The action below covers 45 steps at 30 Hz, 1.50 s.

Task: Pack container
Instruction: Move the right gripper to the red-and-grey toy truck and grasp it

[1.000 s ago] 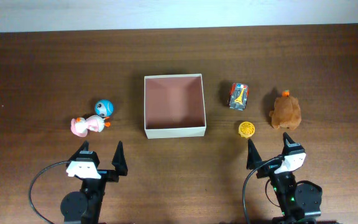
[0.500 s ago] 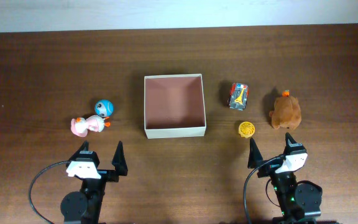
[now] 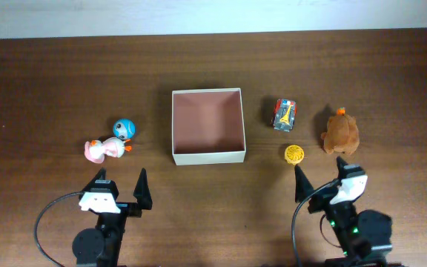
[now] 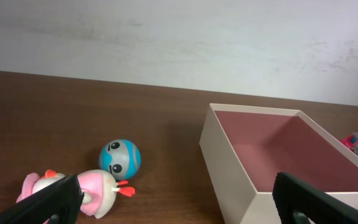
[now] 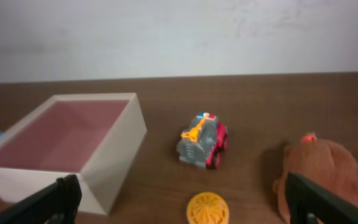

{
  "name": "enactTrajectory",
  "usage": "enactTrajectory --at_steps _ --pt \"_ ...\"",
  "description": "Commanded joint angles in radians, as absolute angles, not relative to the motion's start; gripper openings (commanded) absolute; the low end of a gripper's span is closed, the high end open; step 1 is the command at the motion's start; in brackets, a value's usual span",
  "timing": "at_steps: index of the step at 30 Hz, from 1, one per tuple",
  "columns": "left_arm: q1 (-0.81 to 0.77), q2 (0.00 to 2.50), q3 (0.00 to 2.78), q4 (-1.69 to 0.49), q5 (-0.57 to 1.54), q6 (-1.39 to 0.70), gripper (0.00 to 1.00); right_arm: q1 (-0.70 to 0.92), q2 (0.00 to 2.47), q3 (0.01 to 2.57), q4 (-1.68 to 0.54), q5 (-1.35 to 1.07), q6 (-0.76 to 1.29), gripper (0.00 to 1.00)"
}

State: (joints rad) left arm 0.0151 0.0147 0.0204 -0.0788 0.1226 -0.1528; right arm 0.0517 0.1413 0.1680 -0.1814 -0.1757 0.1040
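Observation:
The container (image 3: 209, 156) is a square, lidless box with cream walls and a pink-brown inside, empty at the table's middle. The left wrist view has it (image 4: 229, 168) on the right, and the right wrist view has it (image 5: 114, 168) on the left. My left gripper (image 3: 121, 178) stands open near the front edge, just below a pink duck toy (image 3: 104, 149) and a blue round toy (image 3: 124, 127). My right gripper (image 3: 319, 169) is open too, just short of a yellow disc (image 3: 294, 153) and a brown plush (image 3: 340, 132). Neither gripper holds anything.
A small red and grey toy car (image 3: 285, 113) sits right of the box, beyond the disc. In the left wrist view the duck (image 4: 95, 190) lies by my left finger. In the right wrist view the disc (image 5: 207, 208) lies between the open fingers, on the table.
The right arm has shifted and turned a little, its gripper turning away from the plush. The left arm and all the toys stay where they were.

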Motion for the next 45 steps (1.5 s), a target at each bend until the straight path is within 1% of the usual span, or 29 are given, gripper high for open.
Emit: enactTrajectory --at_steps 1,5,6,8,10,13,14,15,20,21,25,29,32,40,45 --pt "0.011 0.005 0.012 -0.076 0.112 -0.137 1.00 0.059 0.423 0.481 -0.314 -0.215 0.166 0.99" --pt "0.011 0.005 0.012 -0.076 0.112 -0.137 1.00 0.059 0.788 0.854 -0.564 -0.270 0.165 0.99" --pt "0.011 0.005 0.012 -0.076 0.112 -0.137 1.00 0.059 0.916 0.991 -0.658 -0.286 0.165 0.99" --pt "0.011 0.005 0.012 -0.076 0.112 -0.137 0.99 0.059 1.134 1.202 -0.748 -0.310 0.166 0.99" --pt "0.011 0.005 0.012 -0.076 0.112 -0.137 0.99 0.059 1.289 1.324 -0.770 -0.387 0.166 0.99" --pt "0.011 0.005 0.012 -0.076 0.112 -0.137 1.00 0.059 1.464 1.408 -0.759 -0.520 0.165 0.99" --pt "0.011 0.005 0.012 -0.076 0.112 -0.137 0.99 0.059 1.496 1.416 -0.742 -0.524 0.165 0.99" --pt "0.011 0.005 0.012 -0.076 0.112 -0.137 1.00 0.059 1.543 1.422 -0.716 -0.519 0.166 0.96" --pt "0.011 0.005 0.012 -0.076 0.112 -0.137 1.00 0.059 1.728 1.425 -0.637 -0.480 0.319 0.96" --pt "0.011 0.005 0.012 -0.076 0.112 -0.137 1.00 0.060 1.778 1.425 -0.630 -0.452 0.338 0.93" --pt "0.011 0.005 0.012 -0.076 0.111 -0.137 1.00 0.069 1.844 1.425 -0.640 -0.297 0.354 0.92" --pt "0.011 0.005 0.012 -0.076 0.112 -0.137 0.99 0.099 1.850 1.424 -0.659 -0.089 0.355 0.93" --pt "0.011 0.005 0.012 -0.076 0.112 -0.137 1.00 0.135 1.853 1.424 -0.658 0.014 0.353 0.93" --pt "0.011 0.005 0.012 -0.076 0.112 -0.137 1.00 0.217 1.888 1.423 -0.656 0.205 0.385 0.95" --pt "0.011 0.005 0.012 -0.076 0.112 -0.137 0.99 0.218 1.930 1.423 -0.661 0.218 0.471 0.94"
